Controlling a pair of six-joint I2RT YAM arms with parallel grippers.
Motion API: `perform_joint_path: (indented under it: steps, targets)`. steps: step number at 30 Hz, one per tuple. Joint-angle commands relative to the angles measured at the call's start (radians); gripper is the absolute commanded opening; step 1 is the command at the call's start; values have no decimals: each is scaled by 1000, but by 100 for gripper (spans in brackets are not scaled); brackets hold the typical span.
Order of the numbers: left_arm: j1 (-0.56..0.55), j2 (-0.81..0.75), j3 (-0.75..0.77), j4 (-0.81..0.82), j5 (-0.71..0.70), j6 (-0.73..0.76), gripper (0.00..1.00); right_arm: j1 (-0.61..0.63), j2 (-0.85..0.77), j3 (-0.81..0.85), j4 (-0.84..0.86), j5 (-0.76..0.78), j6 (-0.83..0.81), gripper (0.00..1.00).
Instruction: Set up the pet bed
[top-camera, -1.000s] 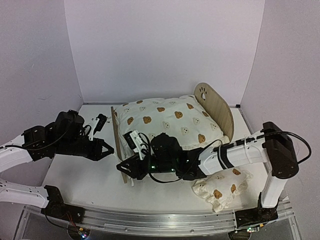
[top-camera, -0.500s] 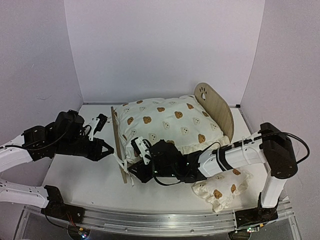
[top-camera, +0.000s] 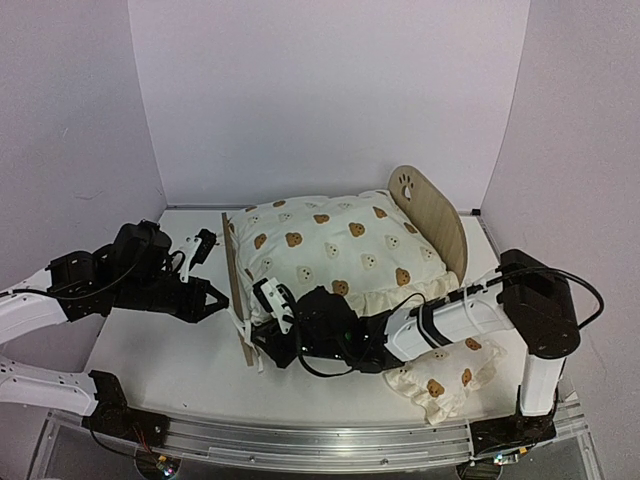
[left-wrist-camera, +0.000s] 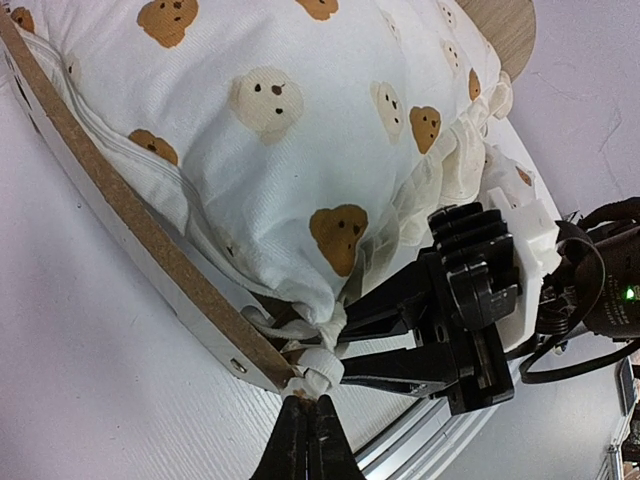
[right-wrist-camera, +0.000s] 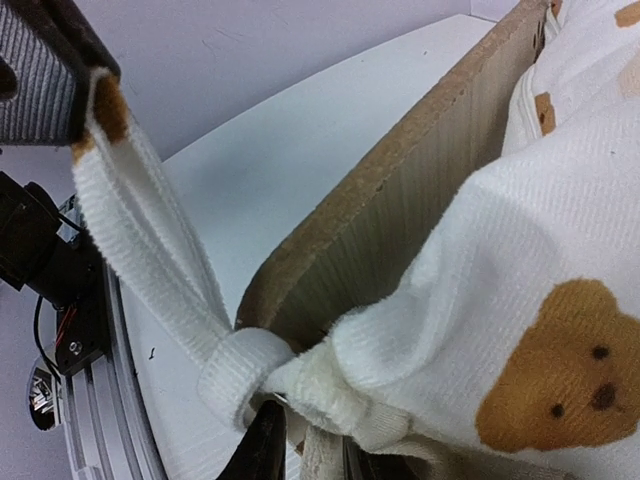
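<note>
The pet bed (top-camera: 432, 212) sits mid-table, angled, its paw-print headboard toward the far right and its low footboard (left-wrist-camera: 120, 215) toward the left. The bear-print cushion (top-camera: 330, 245) fills it and bulges over the footboard's top edge.

At the footboard's near corner a white tie (right-wrist-camera: 150, 250) from the cushion is knotted around the board's end. My right gripper (left-wrist-camera: 320, 360) reaches in low along the bed's near side. Its jaws are part open around that tie, with the strip drawn taut up to my left gripper's ribbed pad.

My left gripper (top-camera: 216, 300) is closed on the tie's end, and its tips point at the same corner, just beside the knot.

The room I have is the bare table (top-camera: 150, 360) left of the footboard, running out to the left wall. The near side is tight: the metal rail (top-camera: 330, 440) edges the table, the right arm lies across it, and the small pillow (top-camera: 440, 378) sits by that arm's base. The headboard stands near the right wall (top-camera: 570, 150).
</note>
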Motion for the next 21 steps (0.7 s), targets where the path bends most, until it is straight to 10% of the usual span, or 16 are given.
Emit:
perform_joint_path:
  steps: [1, 21]
  targets:
    - [4, -10, 32, 31, -1, 19, 0, -2, 3, -20, 192, 6, -54, 22]
    - [4, -18, 15, -7, -20, -4, 0, -2, 72, 4, 285, 7, -145, 33]
